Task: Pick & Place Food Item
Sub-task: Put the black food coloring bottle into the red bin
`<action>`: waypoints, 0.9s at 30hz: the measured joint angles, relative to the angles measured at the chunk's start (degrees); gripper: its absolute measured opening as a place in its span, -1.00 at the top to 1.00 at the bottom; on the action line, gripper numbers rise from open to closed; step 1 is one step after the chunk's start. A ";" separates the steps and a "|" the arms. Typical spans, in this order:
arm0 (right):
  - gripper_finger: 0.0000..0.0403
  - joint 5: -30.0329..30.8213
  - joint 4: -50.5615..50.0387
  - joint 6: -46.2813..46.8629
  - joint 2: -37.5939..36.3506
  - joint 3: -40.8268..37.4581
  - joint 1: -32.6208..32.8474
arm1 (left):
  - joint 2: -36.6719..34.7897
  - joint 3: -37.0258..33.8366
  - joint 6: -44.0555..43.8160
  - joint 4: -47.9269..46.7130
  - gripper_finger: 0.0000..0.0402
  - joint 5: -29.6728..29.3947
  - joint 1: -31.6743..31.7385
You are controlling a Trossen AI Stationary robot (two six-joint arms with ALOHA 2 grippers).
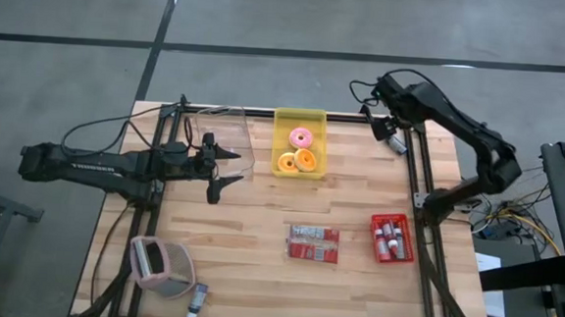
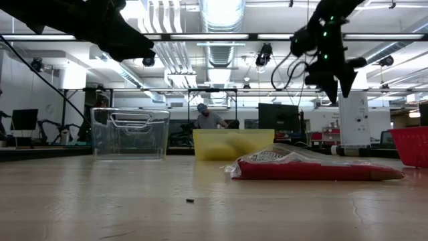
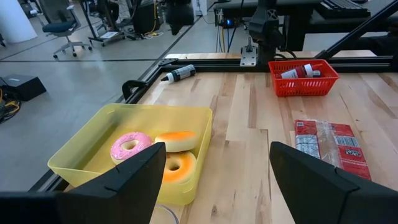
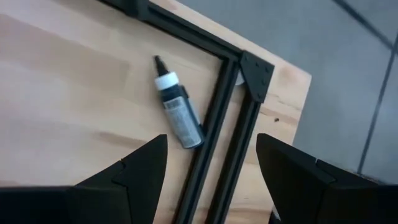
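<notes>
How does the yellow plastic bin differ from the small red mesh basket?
The yellow plastic bin has solid walls; the small red mesh basket has perforated ones. The bin holds three ring doughnuts, one pink-iced and two orange; the basket holds small bottles. The bin sits at the table's far edge, the basket near its right edge. Both are open-topped and upright.
</notes>
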 joint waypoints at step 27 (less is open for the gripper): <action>-0.20 -4.42 4.81 -6.12 21.29 -0.09 -5.53 | 0.00 0.00 0.00 0.02 -0.45 0.00 0.00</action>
